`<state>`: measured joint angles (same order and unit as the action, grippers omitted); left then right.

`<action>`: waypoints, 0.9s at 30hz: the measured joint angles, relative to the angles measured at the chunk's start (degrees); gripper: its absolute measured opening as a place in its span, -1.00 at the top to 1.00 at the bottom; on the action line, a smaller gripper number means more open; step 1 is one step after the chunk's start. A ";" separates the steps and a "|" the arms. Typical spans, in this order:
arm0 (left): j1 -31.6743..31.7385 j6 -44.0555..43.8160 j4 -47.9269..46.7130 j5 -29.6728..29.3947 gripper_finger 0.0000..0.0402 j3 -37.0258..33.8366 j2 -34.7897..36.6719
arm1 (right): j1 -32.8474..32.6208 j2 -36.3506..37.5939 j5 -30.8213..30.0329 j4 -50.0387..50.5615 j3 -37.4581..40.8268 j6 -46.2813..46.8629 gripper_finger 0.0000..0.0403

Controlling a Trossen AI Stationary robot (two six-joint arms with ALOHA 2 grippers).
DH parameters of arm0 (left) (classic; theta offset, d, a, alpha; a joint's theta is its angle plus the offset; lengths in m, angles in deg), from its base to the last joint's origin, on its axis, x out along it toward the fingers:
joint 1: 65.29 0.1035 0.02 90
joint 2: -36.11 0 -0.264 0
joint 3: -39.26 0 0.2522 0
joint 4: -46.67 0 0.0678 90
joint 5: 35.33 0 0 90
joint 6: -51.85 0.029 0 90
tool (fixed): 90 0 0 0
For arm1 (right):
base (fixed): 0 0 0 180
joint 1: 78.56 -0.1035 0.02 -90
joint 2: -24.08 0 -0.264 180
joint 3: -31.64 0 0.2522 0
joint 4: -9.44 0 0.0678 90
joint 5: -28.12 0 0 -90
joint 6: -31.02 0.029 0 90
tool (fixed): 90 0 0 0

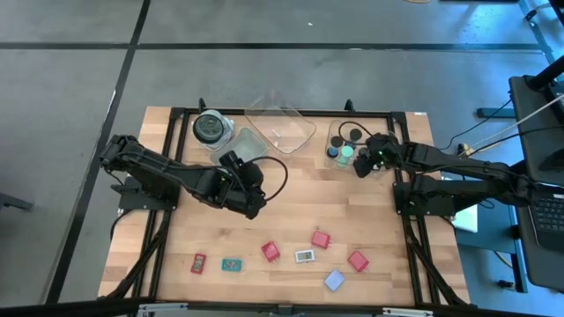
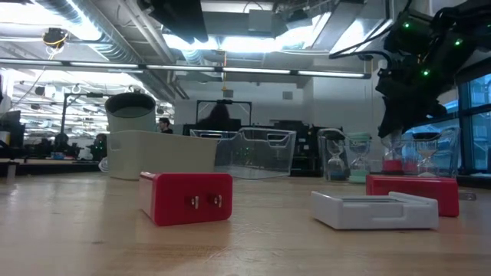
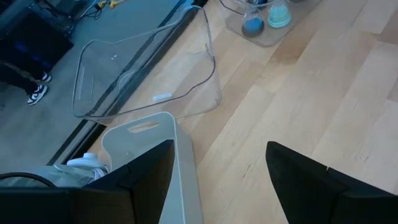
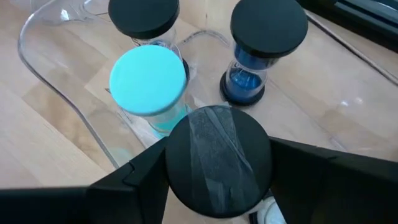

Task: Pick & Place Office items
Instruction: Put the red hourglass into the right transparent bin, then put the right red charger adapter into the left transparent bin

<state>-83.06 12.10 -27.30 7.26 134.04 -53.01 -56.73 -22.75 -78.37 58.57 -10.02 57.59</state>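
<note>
My right gripper is over the small clear tray at the table's far right, part open around a short black cylinder with a taped black top. Three more cylinders stand in that tray: a teal-topped one and two black-topped ones. Near the table's near edge lie red blocks, a white rectangle, a pale-blue one, a teal one and a small red one. My left gripper is open and empty beside the white bin. My right gripper stands part open around the black cylinder at its round top, one finger on either side of it. The fingers come from above, pointing down. The cylinder is upright between them; its foot is hidden by its own top.
A large clear tray sits at the far edge, with the white bin and a round dark-lidded jar to its left. Bare wood lies between the trays and the row of pieces along the near edge. Black frame rails border the table.
</note>
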 joint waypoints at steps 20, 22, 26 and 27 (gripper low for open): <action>0.32 1.02 0.00 -0.05 -0.25 0.00 0.00 | 0.00 0.02 0.62 -1.56 0.00 -2.23 -0.34; 0.32 1.03 0.00 -0.05 -0.25 0.00 0.00 | 0.00 0.01 0.78 -1.53 -0.23 -3.10 -0.44; 0.32 1.04 0.00 -0.05 -0.25 0.00 0.00 | 0.00 0.02 1.08 1.10 -4.23 -4.17 -0.61; 0.32 1.04 0.00 -0.05 -0.25 0.00 0.00 | 0.00 0.02 1.08 3.00 -6.04 -4.67 -0.65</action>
<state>-82.74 13.15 -27.30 7.21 134.04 -53.01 -56.73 -22.73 -77.28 61.57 -16.06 52.92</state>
